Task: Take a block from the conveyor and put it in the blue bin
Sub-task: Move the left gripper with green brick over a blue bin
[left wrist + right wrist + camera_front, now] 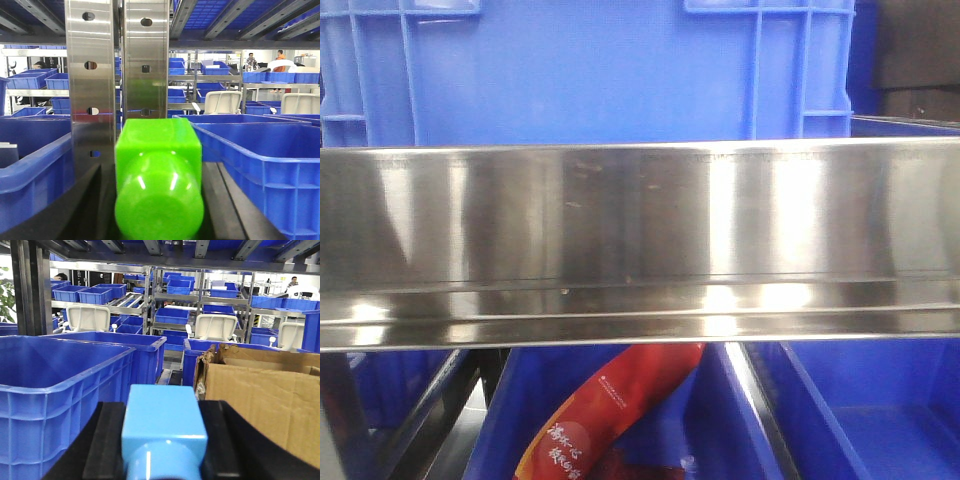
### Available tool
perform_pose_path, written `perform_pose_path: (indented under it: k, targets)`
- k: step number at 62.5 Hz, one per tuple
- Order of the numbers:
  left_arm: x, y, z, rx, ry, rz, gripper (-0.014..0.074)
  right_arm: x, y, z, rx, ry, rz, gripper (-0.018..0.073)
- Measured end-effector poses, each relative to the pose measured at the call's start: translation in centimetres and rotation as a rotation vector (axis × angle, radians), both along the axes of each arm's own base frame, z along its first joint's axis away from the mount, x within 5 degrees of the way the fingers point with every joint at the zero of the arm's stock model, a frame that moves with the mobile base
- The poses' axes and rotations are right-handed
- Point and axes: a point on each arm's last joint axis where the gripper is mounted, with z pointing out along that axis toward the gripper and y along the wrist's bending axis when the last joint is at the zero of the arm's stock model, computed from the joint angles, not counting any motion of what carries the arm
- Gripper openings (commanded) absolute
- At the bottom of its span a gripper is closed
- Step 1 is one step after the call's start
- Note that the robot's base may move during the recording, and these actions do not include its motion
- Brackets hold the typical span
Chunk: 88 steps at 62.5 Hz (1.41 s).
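In the left wrist view a bright green block (159,150), square with a rounded near end, sits between the black fingers (92,200) of my left gripper (159,172), which is shut on it. In the right wrist view my right gripper (163,412) is shut on a light blue block (163,415) held between its black fingers (107,437). A blue bin (265,165) lies just right of the left gripper. Another blue bin (60,375) lies left of the right gripper. The conveyor is out of view.
A perforated steel upright (117,75) stands directly ahead of the green block. A torn cardboard box (265,390) is close on the right gripper's right. In the front view a steel rail (640,240) spans the frame, with a red packet (610,410) in a bin below.
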Motion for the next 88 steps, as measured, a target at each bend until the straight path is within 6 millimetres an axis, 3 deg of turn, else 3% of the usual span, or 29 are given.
perform_pose_path:
  k: [26,31,42,51,63,73,88]
  targets:
    - [0.0,-0.1,0.1,0.001,0.018,-0.005,-0.0111,-0.2,0.0,0.9,0.015,-0.080,0.004,-0.0162]
    - [-0.2,-0.2,1.0,0.006,0.061,-0.021,-0.0111,-0.6,-0.1,2.2,0.022,-0.118,0.004,-0.0162]
    - [0.0,-0.5,5.0,0.077,0.138,-0.049,-0.0111,-1.0,0.1,6.5,0.044,-0.214,0.035,-0.0162]
    - [1.9,-0.9,7.7,0.073,0.178,-0.108,-0.0111,1.2,0.9,8.2,0.042,-0.185,0.075,-0.0162]
    - [6.4,-1.6,8.7,0.018,0.285,-0.201,-0.0111,5.7,3.4,7.2,0.015,-0.059,0.158,-0.0162]
    - [9.6,-2.8,9.4,0.028,0.361,-0.289,-0.0111,8.9,6.5,6.7,-0.006,0.013,0.260,-0.0162]
    - [12.8,-6.7,10.9,0.064,0.394,-0.493,-0.0111,11.7,12.0,7.5,-0.008,0.016,0.420,-0.0162]
